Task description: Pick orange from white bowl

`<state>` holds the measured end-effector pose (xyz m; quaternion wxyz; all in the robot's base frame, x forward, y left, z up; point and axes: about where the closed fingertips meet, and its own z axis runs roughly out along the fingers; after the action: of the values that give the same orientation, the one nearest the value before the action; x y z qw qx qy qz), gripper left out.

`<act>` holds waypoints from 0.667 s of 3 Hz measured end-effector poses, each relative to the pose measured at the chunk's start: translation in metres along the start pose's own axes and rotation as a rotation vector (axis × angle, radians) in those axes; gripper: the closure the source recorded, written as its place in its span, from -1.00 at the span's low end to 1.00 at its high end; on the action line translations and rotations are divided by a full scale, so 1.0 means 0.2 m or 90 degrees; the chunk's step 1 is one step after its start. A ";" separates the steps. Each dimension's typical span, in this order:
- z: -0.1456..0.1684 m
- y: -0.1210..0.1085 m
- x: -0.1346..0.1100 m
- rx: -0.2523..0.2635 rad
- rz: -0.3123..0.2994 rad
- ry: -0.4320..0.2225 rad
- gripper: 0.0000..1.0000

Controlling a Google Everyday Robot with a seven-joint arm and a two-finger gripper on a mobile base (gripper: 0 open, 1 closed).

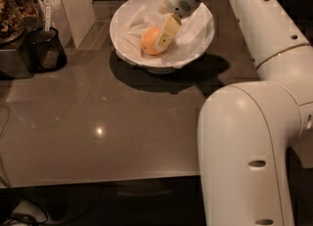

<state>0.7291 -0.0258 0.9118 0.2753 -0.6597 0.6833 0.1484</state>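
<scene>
Countertop (122, 122), grey-brown and glossy, seen from above with a small glint of light near its middle. At the far left edge stands a dark appliance (12, 58) with a clear jar of brownish bits (12, 10) on top, and just to its right a small black cup (48, 50). Behind these rises a pale upright panel (68, 5). Right of the panel, at the far side of the counter, sits the white bowl (122, 49), lined with wrinkled white paper (132, 29). The orange (150, 40) lies inside the bowl, left of its centre. The gripper (164, 41) reaches down into the bowl and rests against the orange's right side; whether it clasps the fruit cannot be told. The robot's thick white arm (254, 24) fills the right side.
</scene>
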 end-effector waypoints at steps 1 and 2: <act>0.04 0.00 0.01 -0.006 0.002 -0.002 -0.90; 0.08 -0.01 0.02 -0.011 0.008 -0.003 -0.86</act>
<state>0.7348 -0.0197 0.8973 0.2704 -0.6576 0.6853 0.1573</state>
